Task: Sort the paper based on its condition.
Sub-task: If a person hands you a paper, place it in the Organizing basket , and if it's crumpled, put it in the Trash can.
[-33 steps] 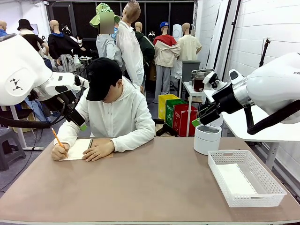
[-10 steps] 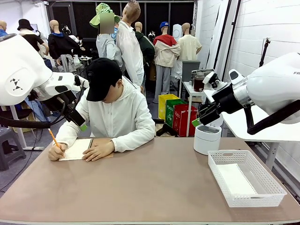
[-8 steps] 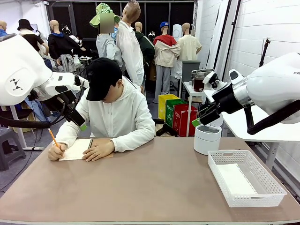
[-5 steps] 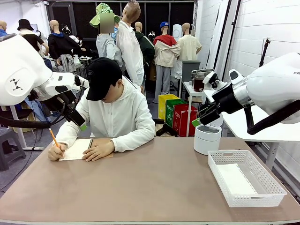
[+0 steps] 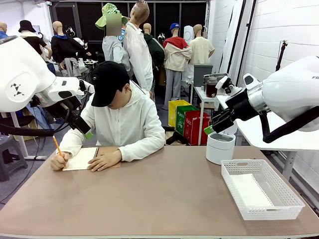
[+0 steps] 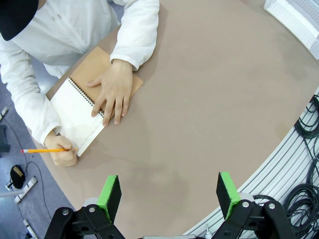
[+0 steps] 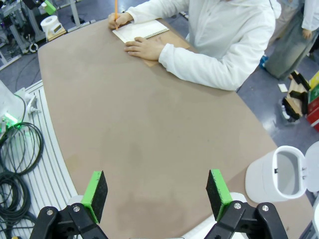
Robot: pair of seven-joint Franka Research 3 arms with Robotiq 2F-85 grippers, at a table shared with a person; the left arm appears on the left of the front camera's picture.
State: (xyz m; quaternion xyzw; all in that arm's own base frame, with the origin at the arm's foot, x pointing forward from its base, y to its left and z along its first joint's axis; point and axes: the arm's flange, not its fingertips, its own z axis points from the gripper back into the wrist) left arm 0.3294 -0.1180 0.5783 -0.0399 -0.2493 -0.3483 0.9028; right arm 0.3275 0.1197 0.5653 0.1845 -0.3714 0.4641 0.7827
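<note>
A person at the table's far left writes with an orange pencil (image 5: 58, 147) on the white page of a spiral notebook (image 5: 82, 158) with a brown cover. The other hand (image 6: 114, 92) lies flat on the notebook (image 6: 76, 110). A flat white sheet (image 5: 249, 191), seemingly paper, lies on the floor of the white basket (image 5: 289, 196). My left gripper (image 5: 83, 130) hangs high beside the person's shoulder, and its wrist view shows it open (image 6: 168, 196) over bare table. Above the white bin, my right gripper (image 5: 211, 128) is also raised; it stands open (image 7: 156, 193) and holds nothing.
A white bin with its lid open stands at the far right, behind the basket, and shows in the right wrist view (image 7: 277, 177). A corner of the basket (image 6: 298, 17) shows at the top right of the left wrist view. The brown tabletop (image 5: 159, 194) stretches across the middle. Cables (image 7: 15, 149) lie beside its near edge.
The person's writing hand and pencil have shifted slightly on the page. Neither arm has moved.
</note>
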